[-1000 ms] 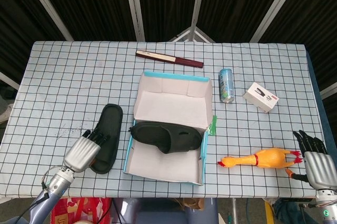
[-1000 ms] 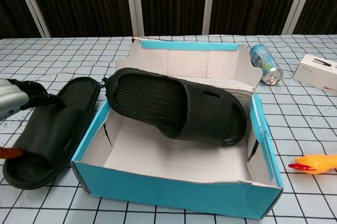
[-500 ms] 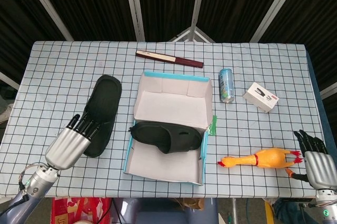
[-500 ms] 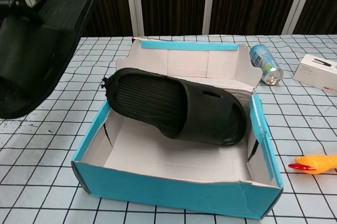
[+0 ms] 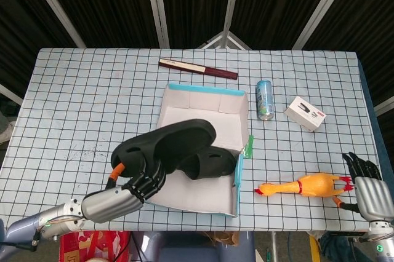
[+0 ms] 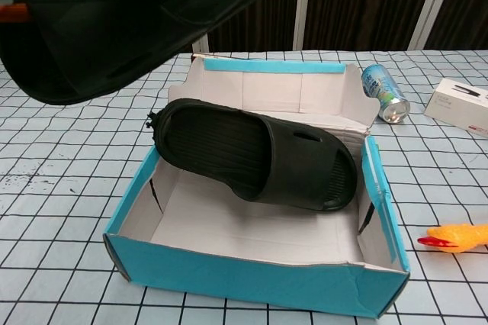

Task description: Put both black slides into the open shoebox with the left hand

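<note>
Left hand [image 5: 132, 188] gripping raised black rubber slide [image 5: 163, 146] over open blue cardboard shoebox [image 5: 231, 203] containing second black slide [image 5: 212, 162]; right hand [image 5: 368, 179] idle, fingers apart.

1. No word, brand or number can be read anywhere in either view.
2. The can [image 5: 265, 99] carries a printed teal and white pattern, but any lettering on it is too small and blurred to make out.
3. The small white box [image 5: 305, 113] has a dark picture on its top face; no text on it is legible.
4. The shoebox [image 6: 252, 274] shows plain blue walls and a white lining with no visible label.
5. The dark red flat case [image 5: 197, 69] at the far side of the counter shows no readable marking.
</note>
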